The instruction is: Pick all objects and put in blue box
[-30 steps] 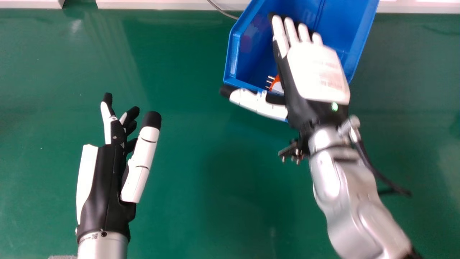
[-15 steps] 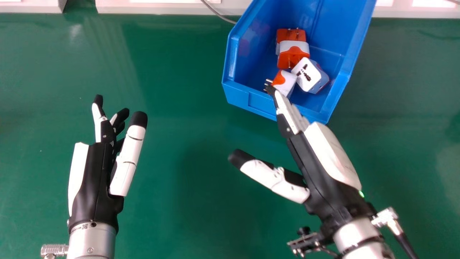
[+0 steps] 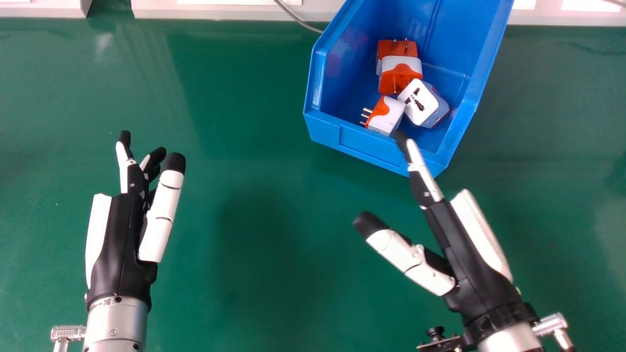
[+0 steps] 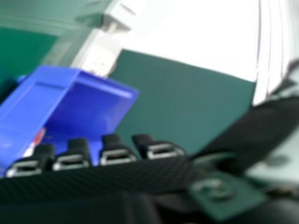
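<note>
In the head view my right hand point(image 3: 462, 244) is open and empty, its fingertips in front of the blue box's point(image 3: 364, 144) near wall. Inside the box lie several orange and white plug adapters: two orange-topped ones point(image 3: 401, 73) at the back, a white cube-like one point(image 3: 421, 101) and a white and orange one point(image 3: 387, 115) near the front wall. My left hand point(image 3: 122, 239) is open and empty over the table at the left. In the right hand view the fingertips of my right hand point(image 4: 117, 154) show before the blue box point(image 4: 35, 100).
The green table point(image 3: 234, 98) extends around the box on both sides. A grey cable point(image 3: 298, 20) runs to the box's left side at the back, and a pale ledge point(image 3: 210, 12) borders the far edge.
My right hand has drawn back from over the box toward the robot and turned, uncovering the adapters inside. My left hand has drifted a little to the left.
</note>
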